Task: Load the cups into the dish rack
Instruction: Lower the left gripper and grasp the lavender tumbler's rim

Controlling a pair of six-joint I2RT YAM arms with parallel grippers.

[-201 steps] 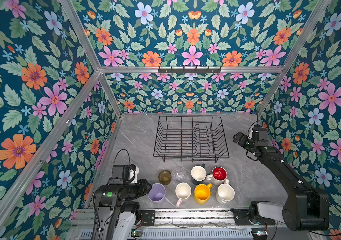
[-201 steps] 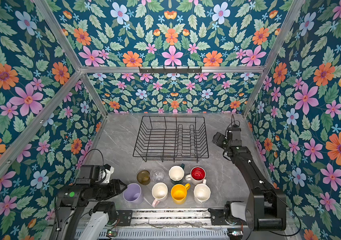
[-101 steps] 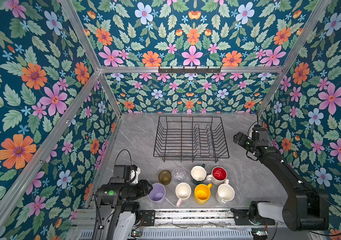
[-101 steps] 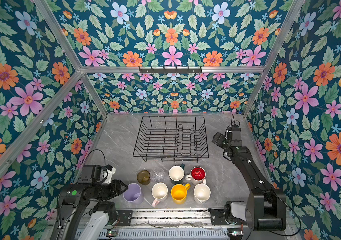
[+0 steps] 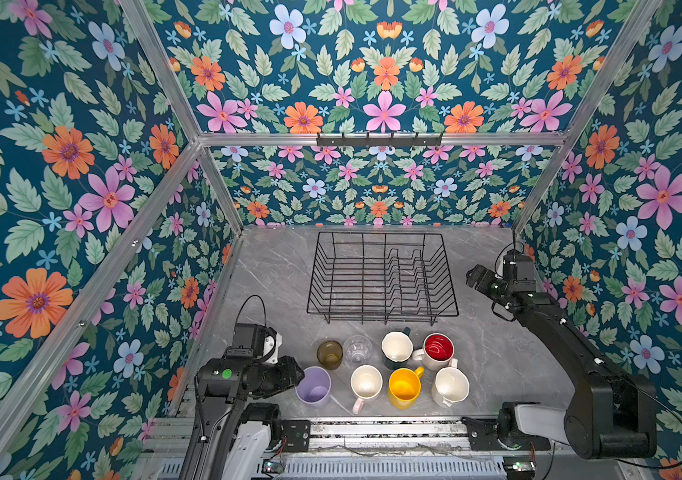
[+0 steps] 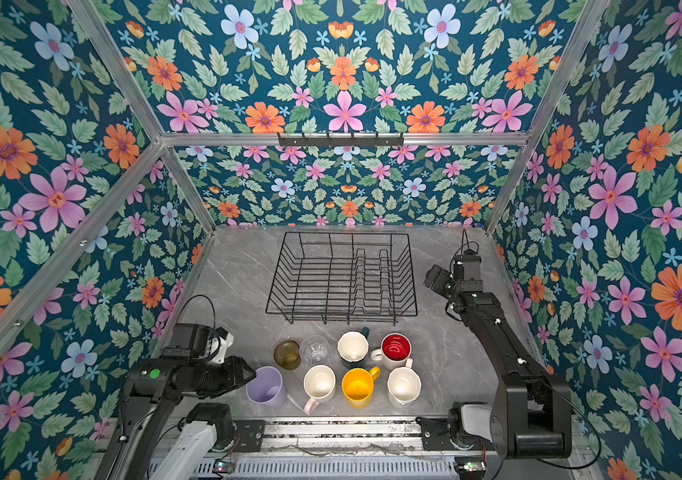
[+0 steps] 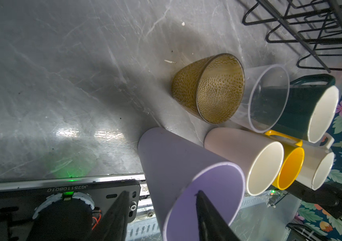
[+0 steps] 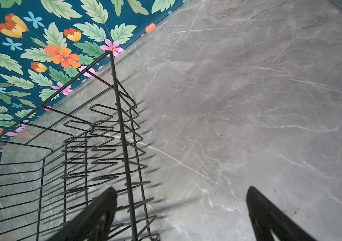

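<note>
Eight cups stand in two rows near the front edge. Back row: olive-amber glass (image 5: pixel 329 354), clear glass (image 5: pixel 357 350), dark green mug (image 5: pixel 396 348), red-lined white mug (image 5: pixel 438 347). Front row: lilac tumbler (image 5: pixel 313 386), pale pink mug (image 5: pixel 366 383), yellow mug (image 5: pixel 404 384), white mug (image 5: pixel 450 384). My left gripper (image 5: pixel 300 376) is open astride the tumbler's (image 7: pixel 178 158) wall, one finger inside and one outside with a gap. The black wire dish rack (image 5: pixel 381 278) stands behind the cups and holds nothing. My right gripper (image 5: pixel 470 276) hangs open beside the rack's right side (image 8: pixel 122 125).
A black hook rail (image 5: pixel 379 140) is fixed high on the back wall. Floral walls close in the grey marble table (image 5: pixel 273 282) on three sides. A metal rail (image 5: pixel 385 430) with the arm bases runs along the front edge.
The left arm has shifted very slightly at the lilac tumbler. The cups, the rack and the right arm have not moved.
</note>
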